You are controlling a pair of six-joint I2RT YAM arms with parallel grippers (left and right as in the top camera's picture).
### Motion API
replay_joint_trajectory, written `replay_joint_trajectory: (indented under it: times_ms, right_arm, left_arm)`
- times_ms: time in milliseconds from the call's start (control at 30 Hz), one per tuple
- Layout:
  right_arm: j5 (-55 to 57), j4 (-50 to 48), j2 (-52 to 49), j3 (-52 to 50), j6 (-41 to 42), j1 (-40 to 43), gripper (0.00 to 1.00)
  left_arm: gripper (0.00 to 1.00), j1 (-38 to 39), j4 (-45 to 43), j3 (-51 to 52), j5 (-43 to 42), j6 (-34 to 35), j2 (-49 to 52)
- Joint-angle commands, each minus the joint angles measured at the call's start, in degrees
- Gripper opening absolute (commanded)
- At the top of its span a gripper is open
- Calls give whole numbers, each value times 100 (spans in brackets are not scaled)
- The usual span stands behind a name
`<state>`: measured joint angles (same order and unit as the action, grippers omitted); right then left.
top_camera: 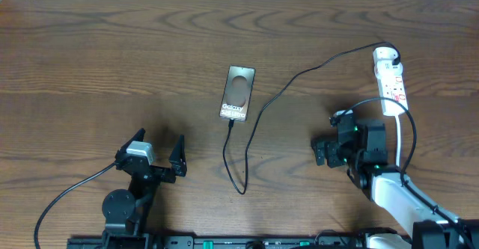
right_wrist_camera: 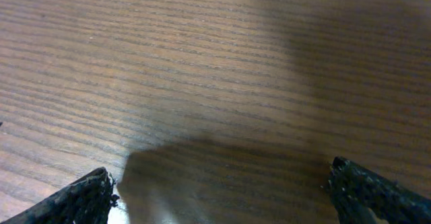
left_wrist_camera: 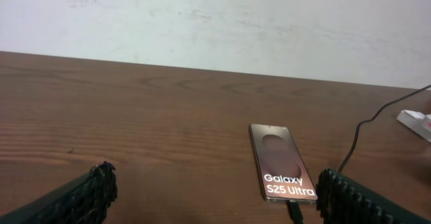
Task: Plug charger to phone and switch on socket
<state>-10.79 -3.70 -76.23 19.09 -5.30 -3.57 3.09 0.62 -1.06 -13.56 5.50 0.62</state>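
the wooden table [top_camera: 90,69] carries everything lying flat and well spread out, which leaves each thing open to a reach from above; the right gripper [top_camera: 320,150] hangs low over bare wood near the close end of the power strip [top_camera: 391,81], most likely because the strip's switch is that arm's job; the left gripper [top_camera: 159,148] sits at the near left, well apart from the phone [top_camera: 238,93] and facing it, and seems idle; the power strip lies at the far right with its rounded end away from the robot and its white cord [top_camera: 409,133] trailing back past the right arm; whether its switch is on cannot be told; the phone lies face up near the middle, lettering end toward the robot, so its port faces the arms; the black cable [top_camera: 299,75] leaves the far end of the strip, sweeps left, drops into a loop toward the robot and climbs back to the phone; its plug [top_camera: 231,123] meets the phone's near edge, and the left wrist view also shows a dark tip touching that edge, so it looks plugged in, though how deep it sits is not clear; the left gripper's fingers [left_wrist_camera: 84,196] are spread wide, holding and touching nothing, the phone lying well ahead of them; the right gripper's fingers [right_wrist_camera: 74,200] are likewise spread wide over bare wood, gripping nothing.
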Motion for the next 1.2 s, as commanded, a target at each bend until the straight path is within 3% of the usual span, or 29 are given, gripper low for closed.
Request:
replay_joint_trajectory:
  times_ms: [0,500,700,1100,1167]
  right_arm:
    - [-74,-151,192,-352,-33,-11,99]
    - [-74,-1650,1071,-1884,525,-13,99]
    - [-70,-1283,1777,-1882,525,-17,99]
    - [-68,745,3884,-1882,525,-17,99]
    - [-20,721,4201,-1880,525,-17,99]
  left_arm:
    - [96,-28,229,83,-70,-57,-33]
    - [96,-28,229,83,-70,-57,-33]
    - [96,-28,229,83,-70,-57,-33]
    - [96,-28,229,83,-70,-57,-33]
    - [96,-28,229,83,-70,-57,-33]
